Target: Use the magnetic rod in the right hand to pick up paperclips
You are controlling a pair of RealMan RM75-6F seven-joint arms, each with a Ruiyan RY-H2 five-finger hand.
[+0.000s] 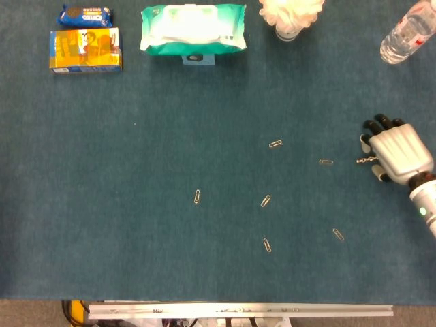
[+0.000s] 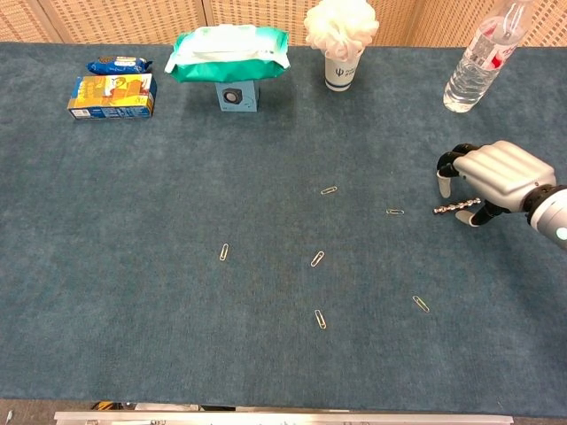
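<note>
Right hand [image 1: 397, 151] over the magnetic rod [image 1: 362, 161].
Nearest paperclip [image 1: 326, 162] lies just beside the rod's tip.

Six paperclips [image 1: 266, 201] lie scattered mid-table, the magnetic rod [image 2: 455, 207] just right of the rightmost upper one under the right hand [image 1: 396, 150], with a water bottle [image 1: 406, 32] behind.

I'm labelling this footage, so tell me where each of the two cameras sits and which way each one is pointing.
Head view: high above, looking almost straight down on the blue table; only the right hand over the magnetic rod shows.
Chest view: lower, at the near edge, facing forward across the table to the wicker wall; the same right hand shows.
Both share the paperclips, wipes pack and water bottle.
</note>
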